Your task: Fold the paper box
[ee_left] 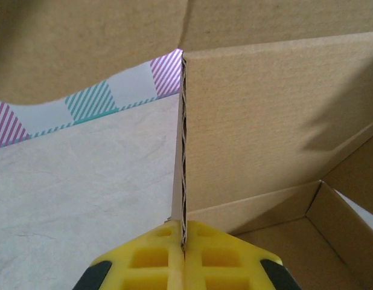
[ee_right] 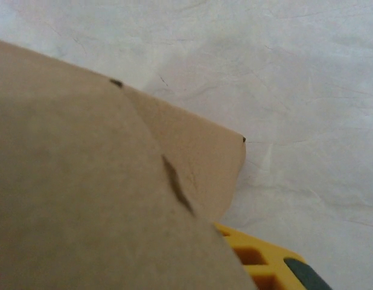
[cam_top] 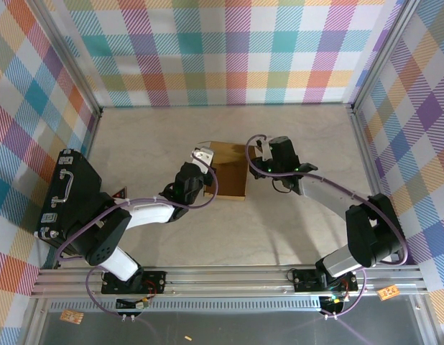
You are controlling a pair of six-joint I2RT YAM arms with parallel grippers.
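The paper box [cam_top: 229, 171] is brown cardboard, partly folded up, lying mid-table between the two arms. My left gripper [cam_top: 203, 161] is at its left side. In the left wrist view this gripper [ee_left: 185, 234] is shut on the bottom edge of an upright corrugated wall [ee_left: 265, 121], with the box's inner floor [ee_left: 295, 254] to the right. My right gripper [cam_top: 260, 167] is at the box's right edge. A brown flap [ee_right: 114, 181] lies over most of the right wrist view and hides the jaws. One yellow finger [ee_right: 259, 260] shows under the flap.
A black hard case [cam_top: 67, 194] with a handle lies at the left wall. Plaid walls [cam_top: 229, 50] close in the table on three sides. A metal rail [cam_top: 229, 277] with the arm bases runs along the near edge. Bare tabletop [cam_top: 294, 129] lies beyond the box.
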